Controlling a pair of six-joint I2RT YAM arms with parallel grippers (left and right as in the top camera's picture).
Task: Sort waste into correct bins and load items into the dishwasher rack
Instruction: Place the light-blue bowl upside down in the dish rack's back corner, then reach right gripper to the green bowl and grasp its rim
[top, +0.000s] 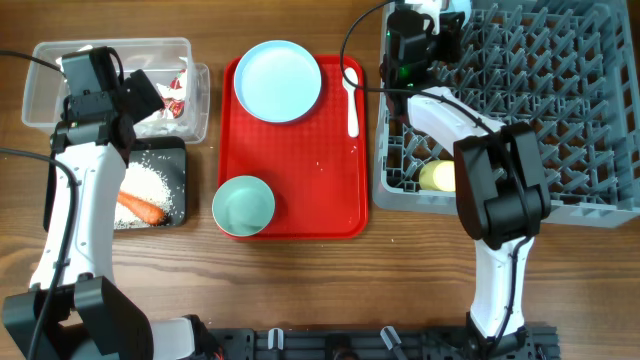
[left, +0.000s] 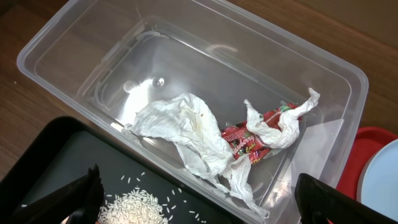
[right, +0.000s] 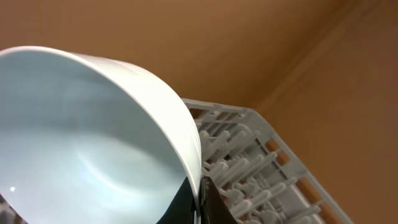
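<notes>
My left gripper (left: 202, 208) is open and empty, over the near wall of the clear tub (left: 74, 43) and the edge of the black tray (left: 56, 155). In the tub lie the white tissue (left: 186, 127) and the red-and-white wrapper (left: 249, 140). Rice grains (top: 150, 185) and the carrot (top: 140, 208) lie on the black tray. My right gripper (right: 200, 199) is shut on the rim of the pale blue bowl (right: 93, 143), tilted over the far left corner of the grey rack (top: 560, 120). The yellow cup (top: 437, 176) sits in the rack.
The red serving tray (top: 300, 160) lies between the bins and the rack. On it are the pale blue plate (top: 279, 80), the pale green bowl (top: 243, 205) and the white spoon (top: 351, 95). A few stray grains lie on the tray.
</notes>
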